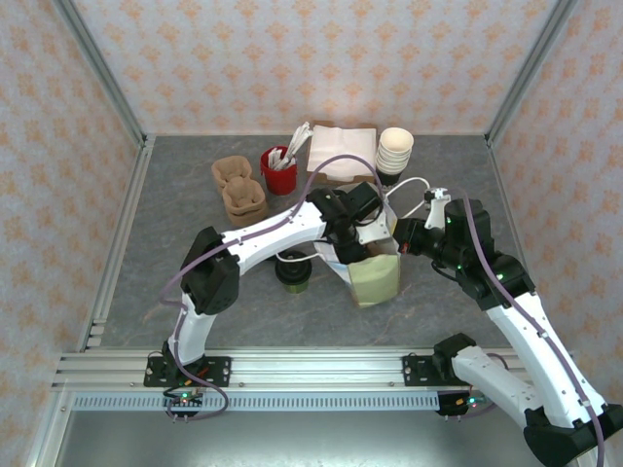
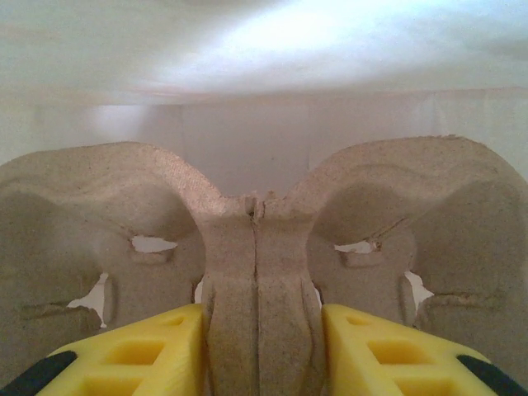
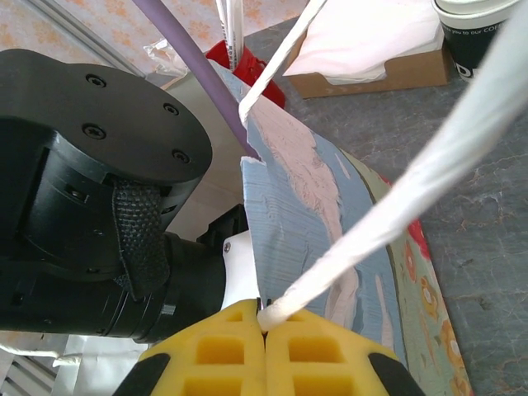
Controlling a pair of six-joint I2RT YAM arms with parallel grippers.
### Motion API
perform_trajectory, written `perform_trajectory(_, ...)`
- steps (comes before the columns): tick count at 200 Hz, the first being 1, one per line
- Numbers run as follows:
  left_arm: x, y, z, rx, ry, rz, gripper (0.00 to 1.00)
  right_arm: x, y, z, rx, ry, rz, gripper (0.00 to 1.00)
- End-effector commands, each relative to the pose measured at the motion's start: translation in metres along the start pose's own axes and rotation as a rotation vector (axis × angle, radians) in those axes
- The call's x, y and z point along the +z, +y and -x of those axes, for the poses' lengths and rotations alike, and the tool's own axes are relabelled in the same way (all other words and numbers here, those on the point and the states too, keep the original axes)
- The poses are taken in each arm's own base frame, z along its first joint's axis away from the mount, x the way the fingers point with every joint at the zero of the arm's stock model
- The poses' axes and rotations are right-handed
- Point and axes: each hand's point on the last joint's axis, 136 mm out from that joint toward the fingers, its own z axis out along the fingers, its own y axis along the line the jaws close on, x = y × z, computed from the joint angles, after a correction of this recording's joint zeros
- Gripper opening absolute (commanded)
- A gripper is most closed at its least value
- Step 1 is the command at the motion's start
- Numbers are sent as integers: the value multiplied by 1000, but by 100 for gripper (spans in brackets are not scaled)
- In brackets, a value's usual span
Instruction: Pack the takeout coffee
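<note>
The takeout coffee (image 1: 292, 270), a short olive-green cup with a black lid, stands on the table just left of the white paper bag (image 1: 375, 277), under my left forearm. My left gripper (image 2: 260, 330) is down inside the bag, shut on the centre ridge of a brown pulp cup carrier (image 2: 256, 247). The bag's white walls surround the carrier. My right gripper (image 3: 264, 318) is shut on the bag's white twisted handle (image 3: 396, 206) and holds it up beside the bag's printed side (image 3: 305, 198). From above, the right gripper (image 1: 404, 238) sits at the bag's right rim.
One more pulp carrier lies at the back left. A red cup with sticks (image 1: 279, 170), a box of napkins (image 1: 341, 151) and a stack of cream cups (image 1: 394, 151) line the back. The left arm's black wrist (image 3: 91, 190) is close to my right gripper.
</note>
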Motion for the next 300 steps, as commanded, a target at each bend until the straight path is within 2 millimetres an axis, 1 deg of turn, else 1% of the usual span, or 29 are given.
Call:
perform_trajectory(1, 23, -9, -5, 22, 33, -48, 40, -2, -2, -4, -25, 2, -9, 1)
perform_trajectory(65, 40, -4, -11, 27, 73, -41, 40, -2, -2, -4, -31, 6, -13, 1)
perform_trajectory(101, 48, -5, -14, 21, 83, -56, 41, -2, -3, -5, -30, 8, -15, 1)
perform_trajectory(132, 50, -6, -15, 18, 84, -62, 45, -1, -5, -7, -28, 14, -20, 1)
perform_trajectory(151, 48, -8, -14, 19, 76, -67, 50, -1, -6, -8, -25, 16, -23, 1)
perform_trajectory(177, 37, -12, -9, 34, 55, -77, 61, -1, -7, -9, -24, 18, -26, 1)
perform_trajectory(198, 25, -12, -5, 47, 34, -68, 73, 0, -8, -11, -23, 21, -27, 1)
perform_trajectory(226, 9, -12, 0, 54, 19, -56, 81, 0, -10, -13, -22, 27, -39, 1)
perform_trajectory(238, 1, -12, 2, 58, 13, -52, 87, 0, -12, -13, -24, 27, -48, 1)
perform_trajectory(271, -16, -13, 5, 66, -9, -35, 92, -3, -18, -16, -30, 35, -82, 0)
perform_trajectory(300, -33, -15, 8, 74, -28, -27, 96, -9, -28, -16, -55, 42, -148, 0)
